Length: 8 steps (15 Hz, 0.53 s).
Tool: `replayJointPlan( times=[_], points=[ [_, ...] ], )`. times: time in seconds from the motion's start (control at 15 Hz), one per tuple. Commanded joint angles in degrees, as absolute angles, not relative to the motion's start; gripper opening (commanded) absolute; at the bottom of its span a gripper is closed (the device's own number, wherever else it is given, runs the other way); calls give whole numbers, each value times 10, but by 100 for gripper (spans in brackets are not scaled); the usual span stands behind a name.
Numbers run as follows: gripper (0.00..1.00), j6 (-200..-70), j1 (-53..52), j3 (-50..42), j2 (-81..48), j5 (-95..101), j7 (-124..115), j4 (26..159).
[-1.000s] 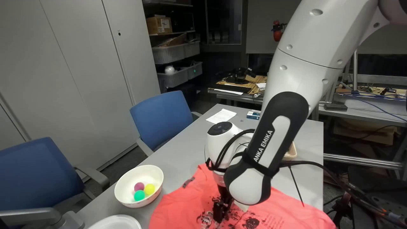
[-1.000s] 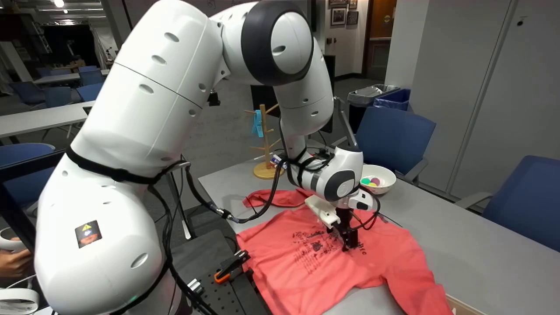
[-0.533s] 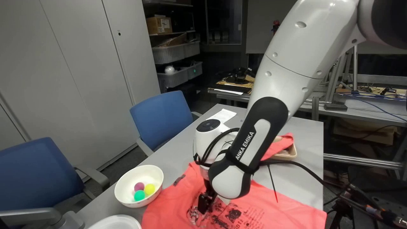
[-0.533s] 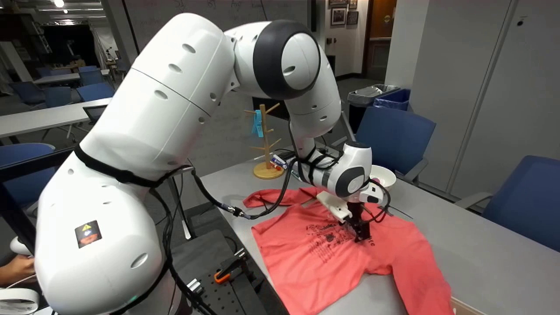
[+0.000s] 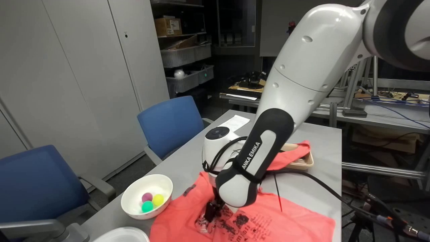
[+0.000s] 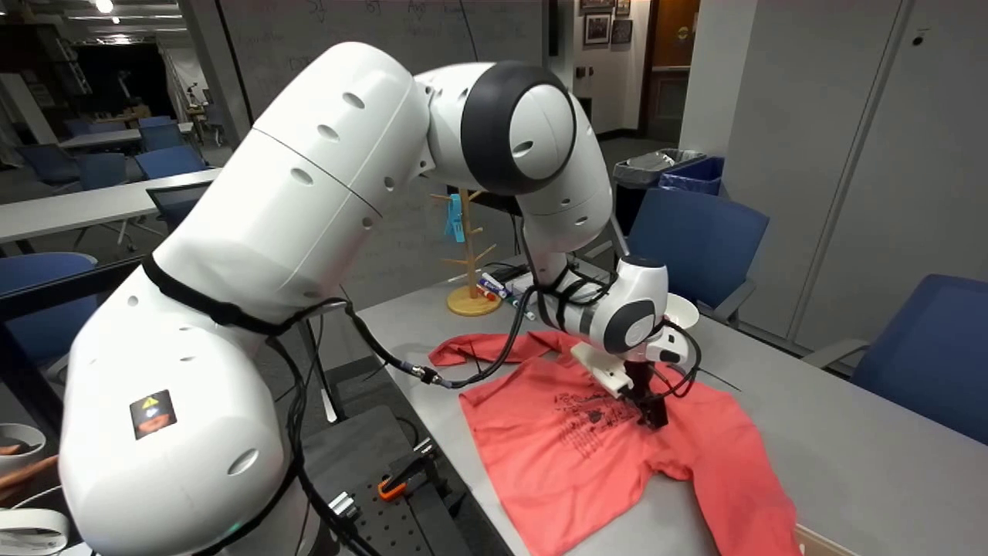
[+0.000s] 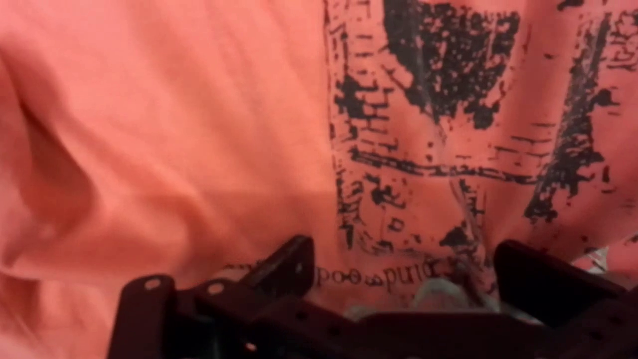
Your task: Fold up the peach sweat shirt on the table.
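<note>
In my wrist view it's shirt (image 7: 174,124) nearly everywhere, running out past the frame. My gripper (image 7: 404,259) juts in from below, fingers (image 7: 291,269) spread wide, coral cloth and dark print showing between them. Whether they touch it, I can't tell; a pale patch (image 7: 441,294) low between them is too blurred to read.

Over to an exterior view: my arm (image 5: 289,80) crosses in front of the table (image 5: 322,198) and hides a stretch of shirt, and the bottom of the frame crops the near side. Here's the bowl (image 5: 139,185), upright just beside the shirt, three balls (image 5: 158,200) in it, purple, yellow and green. A white dish (image 5: 122,236) shows only in part below. Farther along, a sleeve (image 5: 289,156) covers part of a tan tray (image 5: 310,161); its contents I can't make out.

In an exterior view, the shirt lies spread on the table, my fingers at its printed front. My arm partly hides the bowl; a sleeve runs off the bottom edge. The hem (image 6: 500,471) lies just inside the table's edge, a narrow grey strip between. On the opposite side, open tabletop stretches wide. Markers (image 6: 494,284) lie just beside a peg stand (image 6: 467,262).
</note>
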State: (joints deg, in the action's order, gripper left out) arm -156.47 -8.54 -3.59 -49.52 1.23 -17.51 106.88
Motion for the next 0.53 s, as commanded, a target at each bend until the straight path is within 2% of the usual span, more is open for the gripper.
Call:
replayJointPlan(
  times=[0.0,0.47],
  points=[
    [100,-1561,-79,-34,-509,-6,-166,1075],
    [100,-1560,-85,-32,-474,-9,-166,1116]
  ],
)
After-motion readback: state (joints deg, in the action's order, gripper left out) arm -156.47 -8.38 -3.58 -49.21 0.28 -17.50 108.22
